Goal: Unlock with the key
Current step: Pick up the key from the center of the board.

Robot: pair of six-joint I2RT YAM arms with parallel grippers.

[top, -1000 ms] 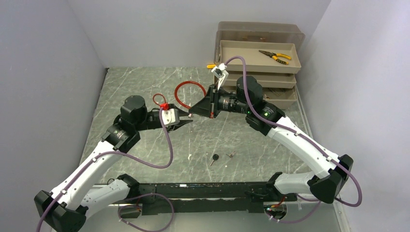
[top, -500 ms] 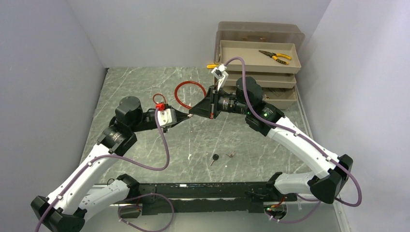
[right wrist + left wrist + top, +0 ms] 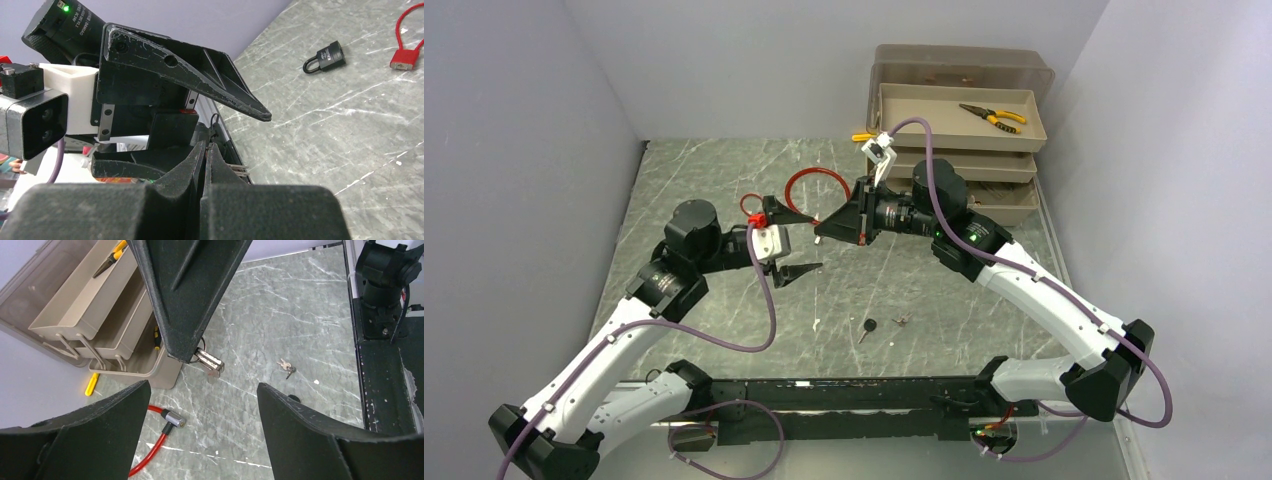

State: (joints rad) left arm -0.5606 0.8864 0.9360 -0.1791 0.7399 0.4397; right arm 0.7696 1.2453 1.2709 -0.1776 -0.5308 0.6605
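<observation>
Silver metal keys (image 3: 209, 362): pinched at the tip of my closed right gripper (image 3: 206, 148).
My left gripper (image 3: 816, 245) gapes wide, the keys just ahead between its fingers, touching neither.

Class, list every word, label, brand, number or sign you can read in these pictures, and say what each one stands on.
Nothing can be read clearly in any view.
White lettering on the black padlock: too small to read.
White print on the left arm's motor housing: blurred, unreadable.
</observation>
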